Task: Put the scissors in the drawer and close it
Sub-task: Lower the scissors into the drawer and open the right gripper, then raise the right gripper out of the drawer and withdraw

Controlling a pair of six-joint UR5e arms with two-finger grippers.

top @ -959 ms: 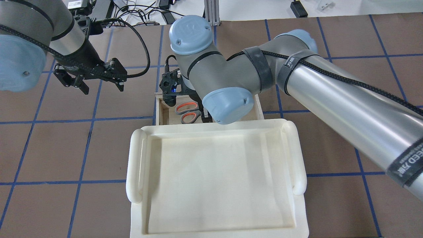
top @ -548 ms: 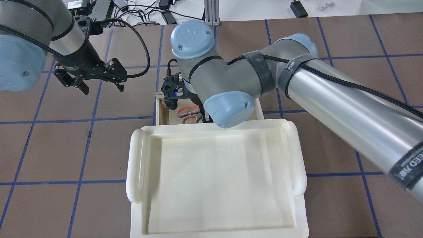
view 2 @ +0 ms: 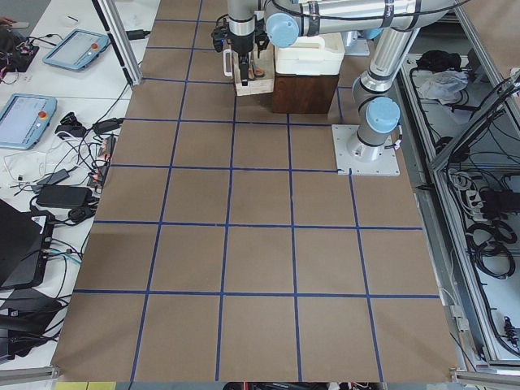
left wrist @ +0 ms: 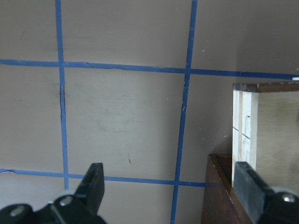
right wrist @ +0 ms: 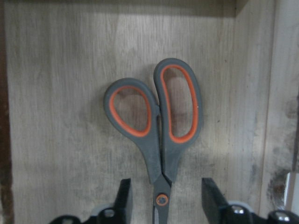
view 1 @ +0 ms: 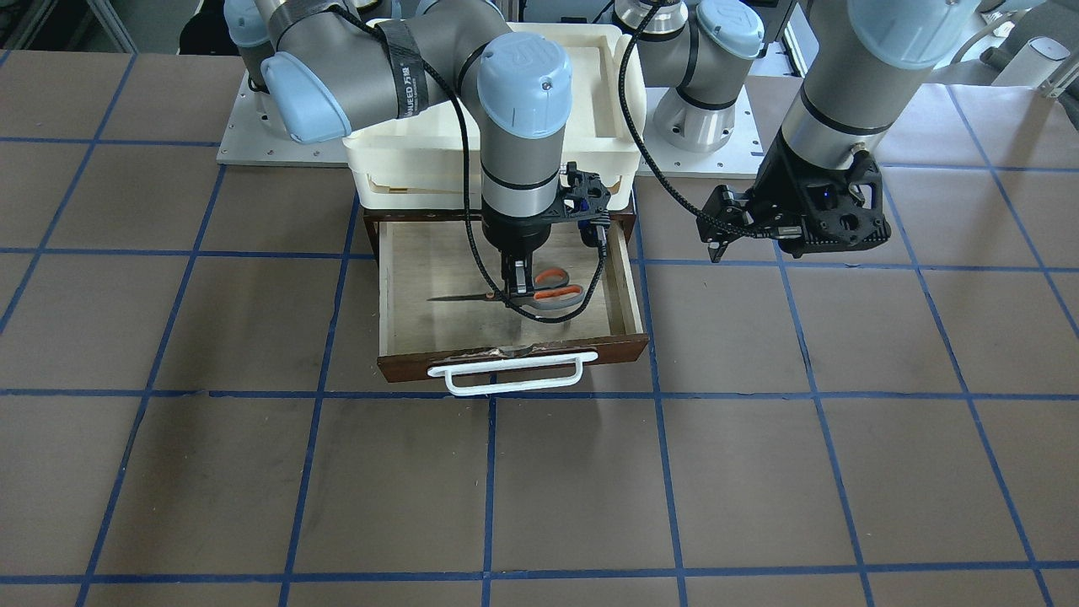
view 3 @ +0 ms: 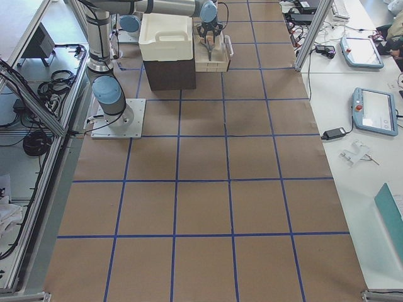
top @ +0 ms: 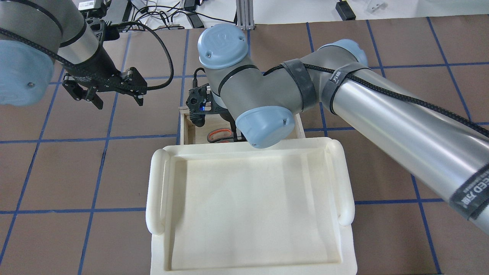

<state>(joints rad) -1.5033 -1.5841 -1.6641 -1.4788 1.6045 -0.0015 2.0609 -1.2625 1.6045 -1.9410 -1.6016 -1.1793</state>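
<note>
The scissors (view 1: 552, 292) lie flat on the pale floor of the open drawer (view 1: 421, 270), blades pointing to the view's left. In the right wrist view the scissors (right wrist: 161, 121) show grey handles with orange inner loops. My right gripper (view 1: 516, 285) reaches down into the drawer, its fingers (right wrist: 124, 198) standing apart on either side of the pivot and not touching it. In the overhead view only one handle of the scissors (top: 219, 133) shows under the right wrist. My left gripper (top: 116, 100) is open and empty over the table beside the drawer's corner (left wrist: 243, 121).
A white tray (top: 156, 191) sits on top of the dark cabinet, behind the open drawer. The drawer's dark front carries a white bar handle (view 1: 506, 377). Cables and devices lie beyond the table's far edge (top: 160, 15).
My right wrist has sunk a little into the drawer, and the scissors' handles have slid further under the tray's edge in the overhead view. The left arm has not moved.
</note>
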